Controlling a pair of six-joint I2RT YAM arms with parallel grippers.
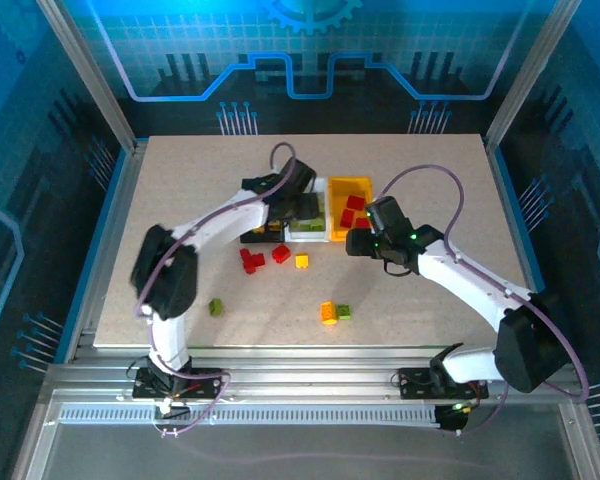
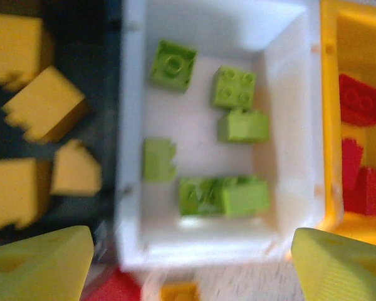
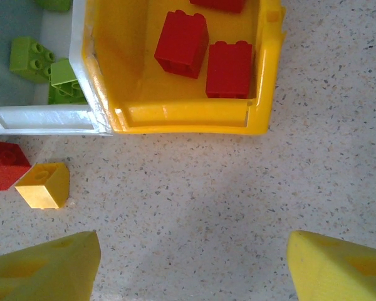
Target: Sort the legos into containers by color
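Green legos point(image 2: 243, 125) inside white bin point(image 2: 131, 157)

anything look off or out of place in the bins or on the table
Nothing stands out. Each bin holds one color: green bricks in the white bin, yellow bricks in the black bin, red bricks in the yellow bin. The loose bricks on the table are simply not yet sorted, and nothing looks damaged.
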